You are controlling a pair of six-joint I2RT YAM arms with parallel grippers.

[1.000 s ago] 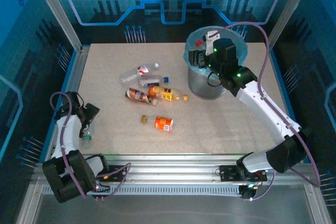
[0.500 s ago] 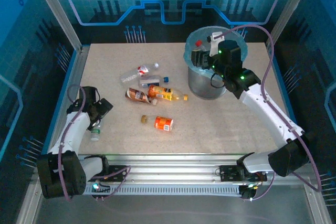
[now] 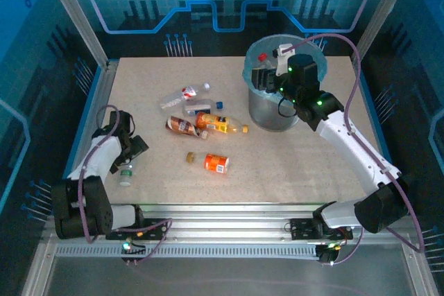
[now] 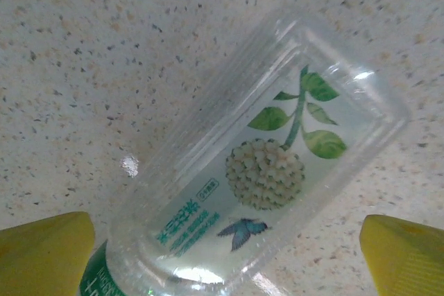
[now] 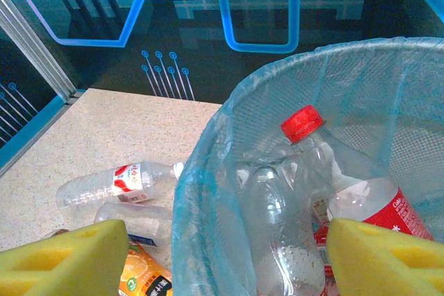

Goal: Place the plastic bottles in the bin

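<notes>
Yellow foam fingertips (image 4: 43,258) of the left gripper (image 4: 222,261) were spread to their widest, one on each side of a clear bottle (image 4: 257,164). It lay on its side on the speckled tabletop (image 4: 83,46) directly beneath the gripper, with a gap showing at both fingertips. Close up, its label carried green leaves, a pale round bloom and a blue butterfly, detail too small to read from above. The right gripper (image 5: 225,261) was partly spread and pinched nothing, hanging over the near rim of the bin (image 5: 208,171). Below and beyond it, inside the blue liner, lay a red-capped bottle (image 5: 361,199) and a crumpled clear one (image 5: 277,233). To its left on the tabletop lay a red-labelled bottle (image 5: 118,181). The overhead view added a loose cluster of bottles (image 3: 198,119) between the two grippers, and an orange bottle (image 3: 216,163) lying apart.
</notes>
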